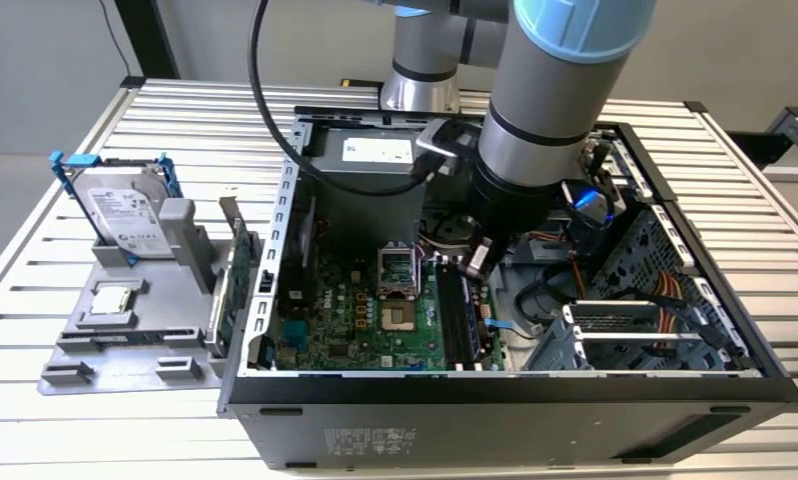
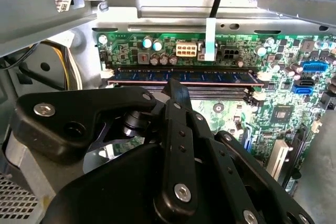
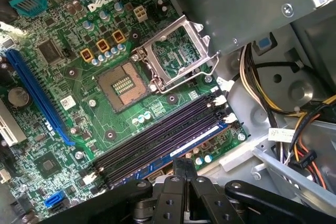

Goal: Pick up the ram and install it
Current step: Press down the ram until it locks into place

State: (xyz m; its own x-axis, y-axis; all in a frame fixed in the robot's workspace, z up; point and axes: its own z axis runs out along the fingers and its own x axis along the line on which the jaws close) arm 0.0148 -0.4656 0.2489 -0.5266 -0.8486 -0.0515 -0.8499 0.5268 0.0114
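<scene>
So the ram is sitting lengthwise in one of the black slots on the motherboard, inside the open PC case on the counter. The hand is right over it with its fingers pinched narrow, tips at the stick's top edge; can't tell if they're actually touching. Hard drive stands outside the case, well apart.

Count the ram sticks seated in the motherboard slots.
1: the ram sits in the slot nearest the motherboard edge, by the gripper; the neighbouring slots look empty.
</scene>
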